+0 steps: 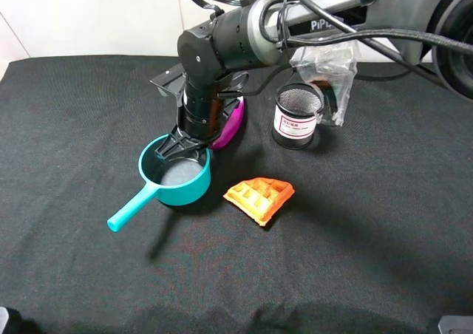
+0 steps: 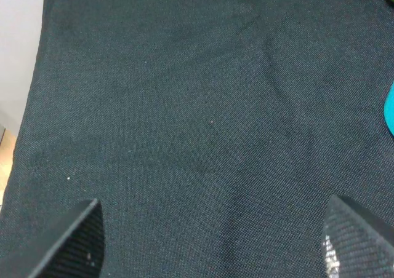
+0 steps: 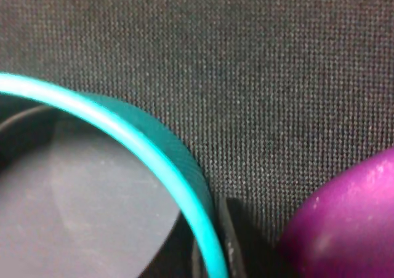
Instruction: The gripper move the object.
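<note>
**A:** Nearest the robot, what was the left end effector [image 2: 212,244] doing?

**B:** Nothing useful. Its fingers were spread wide over bare black cloth on the bench [image 1: 81,120] and held nothing.

**A:** And the saucepan?

**B:** The saucepan [image 1: 177,180] appeared to rest on the cloth left of the middle. Its long straight handle [image 1: 137,207] pointed to the near left. It looked like smooth teal plastic, with a round thin wall and a matt grey floor. A ridged orange waffle wedge [image 1: 259,199] lay just beside it on the right.

**A:** Which step was that, then?

**B:** The release, by the look of it. The right end effector [image 1: 182,148] stood at the pan's far rim, with one dark finger [image 3: 225,247] just outside the wall. It still seemed to be pinching the wall.

**A:** What did the next move call for?

**B:** Probably opening the fingers to let go of that thin rim, then backing away. The long handle would likely pull the pan to one side, and the slick wall could slip. A glossy purple piece [image 1: 230,123] sat just behind the finger and was best left alone.

**A:** And farther back?

**B:** There was a black mesh cup [image 1: 297,117] with a white label, and a crinkled clear bag [image 1: 329,64] behind it. Both were apart from the pan.
</note>
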You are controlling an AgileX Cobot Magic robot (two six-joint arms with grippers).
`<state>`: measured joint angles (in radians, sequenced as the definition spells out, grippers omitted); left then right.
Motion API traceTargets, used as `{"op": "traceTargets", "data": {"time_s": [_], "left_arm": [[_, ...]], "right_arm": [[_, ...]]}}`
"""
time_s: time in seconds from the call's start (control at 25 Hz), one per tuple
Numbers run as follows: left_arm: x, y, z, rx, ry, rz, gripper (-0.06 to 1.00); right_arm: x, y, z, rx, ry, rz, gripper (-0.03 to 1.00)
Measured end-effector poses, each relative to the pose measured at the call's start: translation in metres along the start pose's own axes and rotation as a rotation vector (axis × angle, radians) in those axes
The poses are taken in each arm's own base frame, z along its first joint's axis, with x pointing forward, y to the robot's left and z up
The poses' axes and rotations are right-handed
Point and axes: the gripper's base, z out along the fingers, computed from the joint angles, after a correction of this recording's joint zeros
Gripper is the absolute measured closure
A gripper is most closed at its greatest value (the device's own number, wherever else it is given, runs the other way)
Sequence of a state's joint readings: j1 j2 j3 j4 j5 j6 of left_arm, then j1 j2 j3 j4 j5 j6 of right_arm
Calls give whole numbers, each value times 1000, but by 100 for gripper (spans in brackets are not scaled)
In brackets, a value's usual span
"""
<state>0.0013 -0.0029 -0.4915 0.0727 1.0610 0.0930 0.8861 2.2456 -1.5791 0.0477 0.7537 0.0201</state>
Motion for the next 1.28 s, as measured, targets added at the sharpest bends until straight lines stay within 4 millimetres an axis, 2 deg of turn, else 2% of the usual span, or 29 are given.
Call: {"op": "traceTargets", "data": {"time_s": [0.12, 0.2, 0.56, 0.72, 0.88, 1.28], "left_arm": [[0, 0, 0, 0, 0, 0, 18], [0, 0, 0, 0, 0, 0, 18], [0, 0, 0, 0, 0, 0, 18], [0, 0, 0, 0, 0, 0, 18], [0, 0, 0, 0, 0, 0, 18], [0, 0, 0, 0, 0, 0, 18]], "right_arm": [[0, 0, 0, 0, 1, 0, 95], [0, 0, 0, 0, 1, 0, 91], [-1, 0, 0, 0, -6, 0, 51], [-2, 0, 0, 0, -24, 0, 37], [-2, 0, 0, 0, -24, 0, 34], [-3, 2, -2, -3, -28, -3, 34]]}}
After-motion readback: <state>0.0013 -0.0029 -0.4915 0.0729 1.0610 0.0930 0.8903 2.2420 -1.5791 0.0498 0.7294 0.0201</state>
